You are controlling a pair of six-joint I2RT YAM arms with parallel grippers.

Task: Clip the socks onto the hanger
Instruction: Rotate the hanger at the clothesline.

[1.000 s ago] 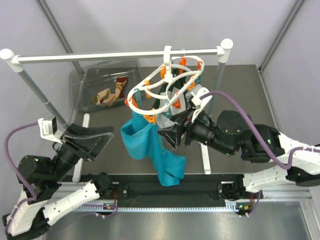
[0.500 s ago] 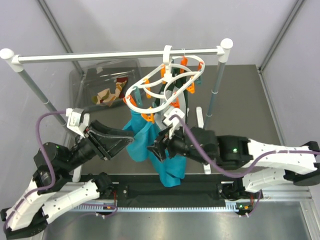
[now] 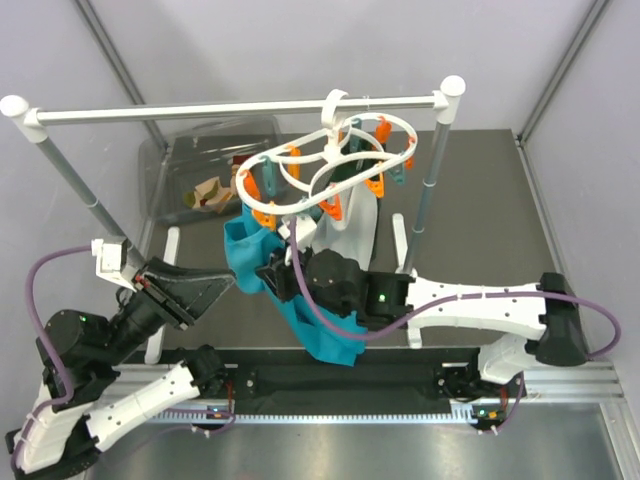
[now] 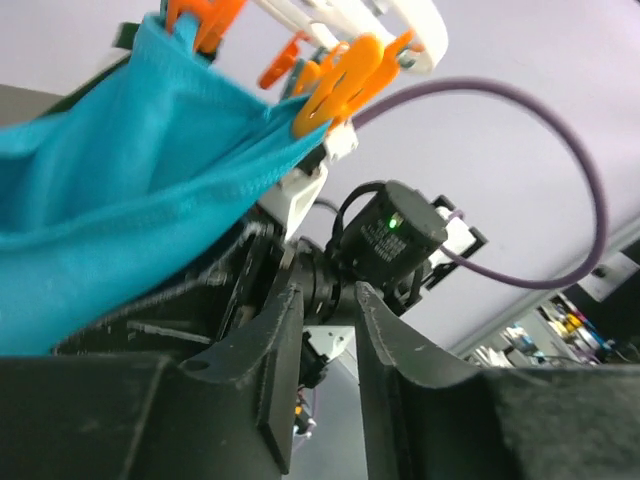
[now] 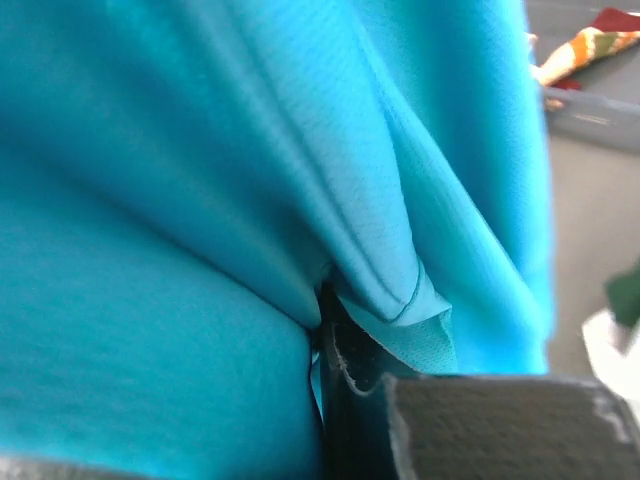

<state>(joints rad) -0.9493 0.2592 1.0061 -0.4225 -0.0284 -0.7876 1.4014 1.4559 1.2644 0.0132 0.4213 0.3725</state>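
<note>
The socks (image 3: 212, 192) lie in a clear bin at the back left; a striped bit of the socks (image 5: 590, 45) shows in the right wrist view. The white ring hanger (image 3: 325, 165) hangs from the rail by its hook, its rim and an orange clip (image 4: 340, 85) showing above the left wrist. A teal cloth (image 3: 250, 255) hangs from its orange clips. My right gripper (image 3: 272, 275) is shut on a fold of this teal cloth (image 5: 200, 200), which fills its view. My left gripper (image 4: 325, 330) is open with nothing between its fingers, just left of the cloth (image 4: 120, 180).
A long white rail (image 3: 200, 110) on two poles crosses the back. The clear bin (image 3: 160, 160) stands behind the left pole. A white cloth (image 3: 358, 215) hangs from the hanger's right side. The right arm stretches across the table's middle.
My right arm has swung left and shut on the teal cloth, and the hanger has swung left with it. My left gripper has narrowed and drawn back to the left.
</note>
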